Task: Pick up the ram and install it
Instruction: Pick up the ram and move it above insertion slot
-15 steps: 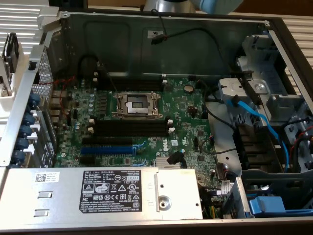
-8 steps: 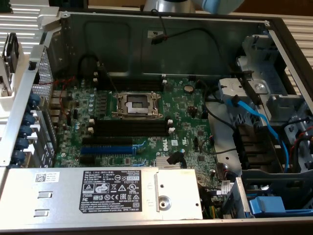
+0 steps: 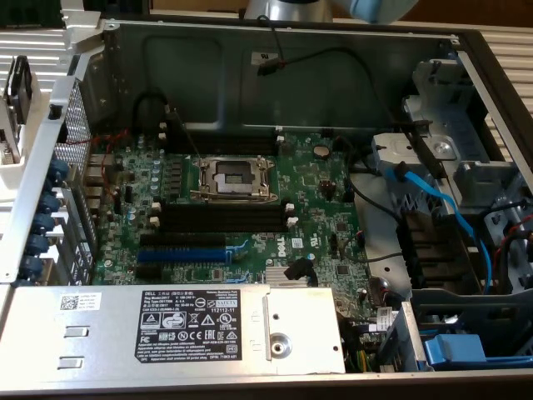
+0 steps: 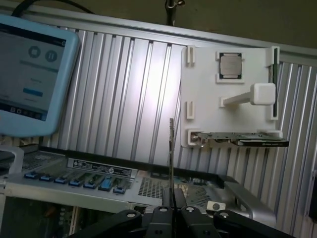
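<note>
Wrist view: a strong glare patch sits on the ribbed metal panel (image 4: 133,89) and washes out its middle. The white holder plate (image 4: 208,89) reads bright and flat. The tablet screen (image 4: 29,69) glows, its text smeared. The ram (image 4: 171,148) and the gripper (image 4: 172,197) stand dark against the glare, near silhouette. Exterior view: even, moderate light on the motherboard (image 3: 316,217); dull sheen on the chassis wall (image 3: 216,75); deep shadow in the drive bay (image 3: 450,250) at the exterior view's right; straight edges bow slightly near the borders
</note>
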Action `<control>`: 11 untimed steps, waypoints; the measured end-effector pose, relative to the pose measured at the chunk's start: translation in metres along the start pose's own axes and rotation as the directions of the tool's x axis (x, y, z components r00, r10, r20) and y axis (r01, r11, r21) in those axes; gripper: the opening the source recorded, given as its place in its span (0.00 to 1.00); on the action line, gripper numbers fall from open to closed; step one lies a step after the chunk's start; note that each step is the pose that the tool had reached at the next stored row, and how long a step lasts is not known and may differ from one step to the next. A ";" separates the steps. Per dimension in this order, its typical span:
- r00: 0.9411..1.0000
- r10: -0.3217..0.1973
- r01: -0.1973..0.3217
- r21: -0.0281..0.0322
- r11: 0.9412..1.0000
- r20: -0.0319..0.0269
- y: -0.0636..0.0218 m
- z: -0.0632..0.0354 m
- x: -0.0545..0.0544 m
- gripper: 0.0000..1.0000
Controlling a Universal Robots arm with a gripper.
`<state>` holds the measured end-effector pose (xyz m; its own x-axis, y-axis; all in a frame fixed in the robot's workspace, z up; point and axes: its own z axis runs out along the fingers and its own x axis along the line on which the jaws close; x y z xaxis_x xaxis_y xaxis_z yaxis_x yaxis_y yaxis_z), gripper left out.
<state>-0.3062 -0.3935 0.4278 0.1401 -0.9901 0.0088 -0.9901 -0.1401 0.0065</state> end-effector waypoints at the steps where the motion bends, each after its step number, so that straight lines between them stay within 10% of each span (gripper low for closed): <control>1: 1.000 0.000 0.000 0.000 1.000 0.000 -0.0043 -0.0001 0.002 0.12; 11: 1.000 0.000 0.000 0.000 1.000 0.000 -0.0481 -0.0002 0.018 0.12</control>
<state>-0.2561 -0.4046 0.4278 0.1400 -0.9901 0.0088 -0.9901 -0.1399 0.0065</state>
